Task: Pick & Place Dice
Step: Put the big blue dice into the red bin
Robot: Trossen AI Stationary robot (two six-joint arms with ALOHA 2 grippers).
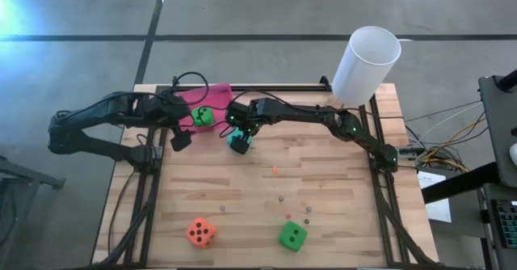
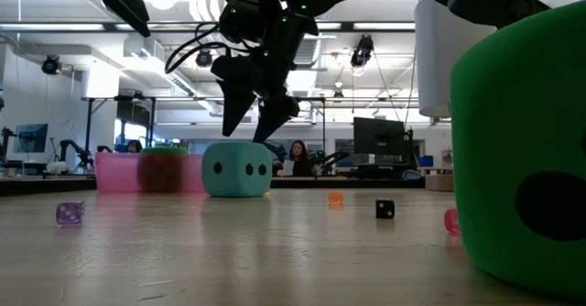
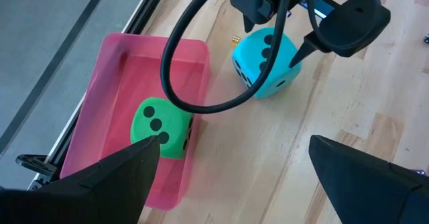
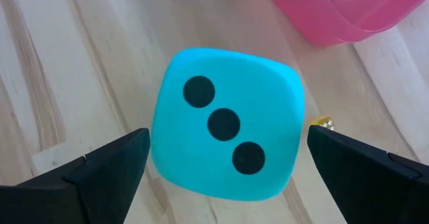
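The teal die rests flat on the table near the pink tray, three pips up. My right gripper hovers open just above it, a finger on either side, touching nothing. One green die lies inside the tray. My left gripper is open above the tray's near edge. The orange die and the second green die sit on the table near its front edge.
A tall white cylinder stands at the table's far right corner. Several tiny dice are scattered over the middle of the wooden table. A black cable loops over the tray.
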